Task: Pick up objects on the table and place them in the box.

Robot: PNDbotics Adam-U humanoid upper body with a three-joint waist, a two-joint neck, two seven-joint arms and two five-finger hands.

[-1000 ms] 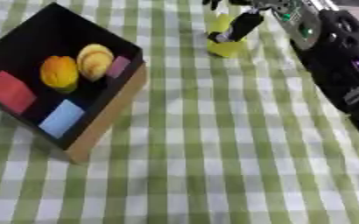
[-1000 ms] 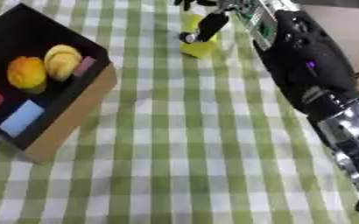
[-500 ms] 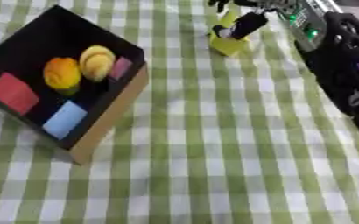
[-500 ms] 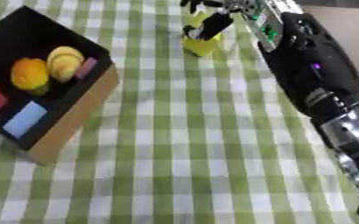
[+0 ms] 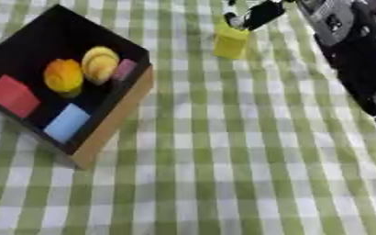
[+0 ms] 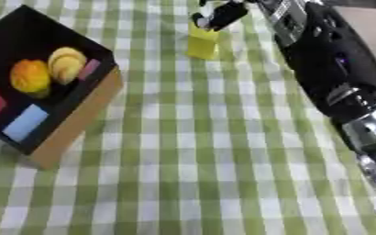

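The near stretch of the checked worktop (image 5: 223,183) lies bare, well short of the right hand; off to that hand's left stands the box (image 5: 103,124), already holding an orange fruit (image 5: 64,77), a yellow round thing (image 5: 101,63) and flat red, blue and pink pieces. At the far edge the right hand (image 5: 255,13) has its fingers open at the top of the yellow block (image 5: 230,43). This looks like the pick-up step, and the next move would call for gripping the block, lifting it clear and carrying it leftward and nearer, over the box's rim.

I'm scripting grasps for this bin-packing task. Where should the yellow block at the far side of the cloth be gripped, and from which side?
Pinch the upright yellow block across its upper side faces, coming from above: it stands tall on the checked cloth, top exposed, where the right robot hand already sits.
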